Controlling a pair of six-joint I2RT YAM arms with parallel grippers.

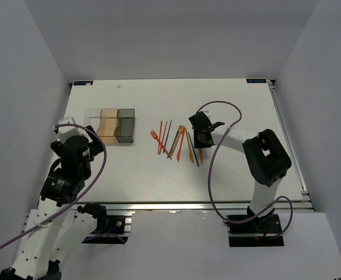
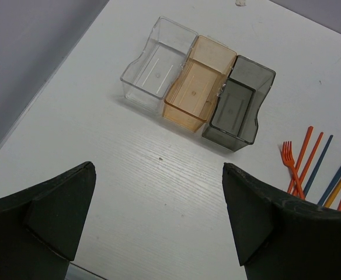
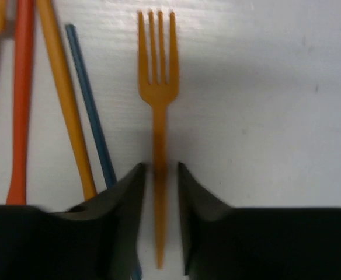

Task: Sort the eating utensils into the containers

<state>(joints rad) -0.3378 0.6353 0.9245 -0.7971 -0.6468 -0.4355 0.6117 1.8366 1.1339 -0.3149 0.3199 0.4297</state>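
Several thin plastic utensils (image 1: 176,143) in orange, red and dark blue lie in a loose bunch mid-table. In the right wrist view an orange fork (image 3: 157,87) lies flat, tines away from me. My right gripper (image 3: 160,172) is down at the table and straddles the fork's handle, jaws narrowly apart with a sliver of table showing on each side. A blue stick (image 3: 89,105) and an orange stick (image 3: 62,87) lie just to its left. The three joined bins, clear (image 2: 159,64), tan-orange (image 2: 199,81) and dark grey (image 2: 240,102), stand empty. My left gripper (image 2: 159,216) hangs wide open and empty near them.
A red piece (image 3: 21,99) lies further left of the fork. A red-orange fork and sticks (image 2: 302,163) lie right of the dark bin. The bins (image 1: 111,123) sit at the left of the table, the right arm's purple cable (image 1: 217,146) loops above its right half.
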